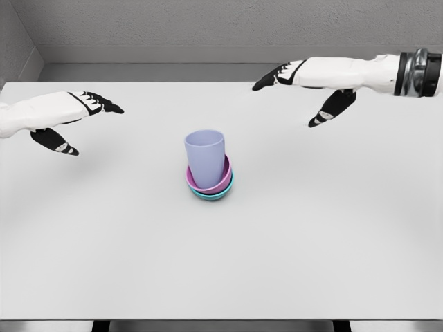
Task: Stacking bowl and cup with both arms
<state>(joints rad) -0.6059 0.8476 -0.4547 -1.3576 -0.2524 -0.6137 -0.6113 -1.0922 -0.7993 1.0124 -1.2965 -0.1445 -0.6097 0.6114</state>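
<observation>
Grey walls close the scene at the back, with a darker grey strip along their foot; in front of them a wide white table (221, 263) fills nearly all of the head view, and two dark legs show under its near edge.

Near the middle of the table stands the stack; a teal bowl (214, 194) is at the bottom, touching the table, and only its rim shows as a thin band; a pink bowl (220, 182) sits inside it, and it seems a little tilted toward the right; a pale lilac cup (205, 159) stands in the pink bowl, upright, with its mouth up, and it rises well above both rims.

Both arms are away from the stack; the left hand (73, 117) comes in from the left edge, at the far left part of the table, with its black fingers stretched forward and the thumb hanging down, so it is released and grasps nothing; the right hand (308, 86) comes in from the upper right, also spread, fingers pointing left and thumb down toward the table, and it holds nothing; a metal ring shows on its forearm near the picture edge.

Neither hand touches the cup or the bowls; each is well apart from them.
</observation>
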